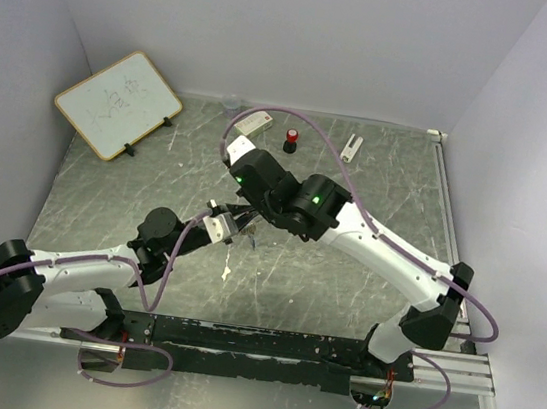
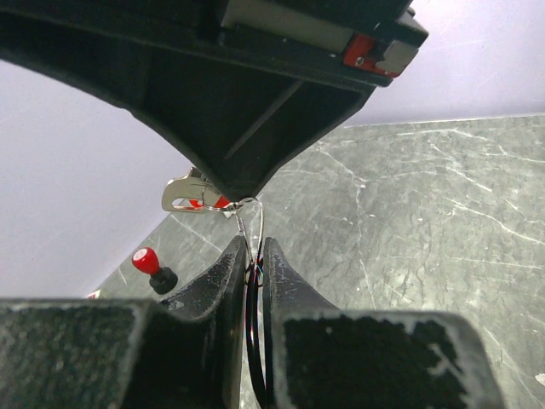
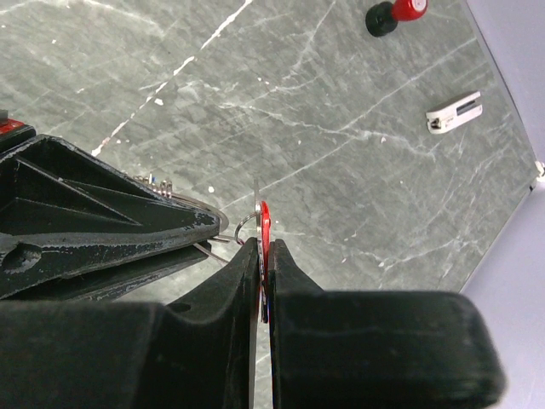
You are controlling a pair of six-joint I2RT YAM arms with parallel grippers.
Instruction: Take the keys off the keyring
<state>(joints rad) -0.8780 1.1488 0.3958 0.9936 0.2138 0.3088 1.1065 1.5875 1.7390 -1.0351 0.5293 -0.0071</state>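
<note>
Both claws meet above the middle of the tabletop (image 1: 345, 274), a little left of centre. The left claw (image 2: 255, 256) is clamped on the keyring (image 2: 251, 201), and the thin wire loop rises out from between its tips. The right claw (image 3: 263, 247) reaches in from the far side and is pinched on the red key (image 3: 265, 223), whose flat head stands edge-on between its fingers. A silvery key (image 2: 180, 194) sticks out from the ring just beside the right claw's tip. Near the far edge sit a small black knob with a red top (image 1: 289, 144) and, to its right, a white clip (image 1: 352, 146). A whiteboard (image 1: 118, 101) leans in the far left corner.
</note>
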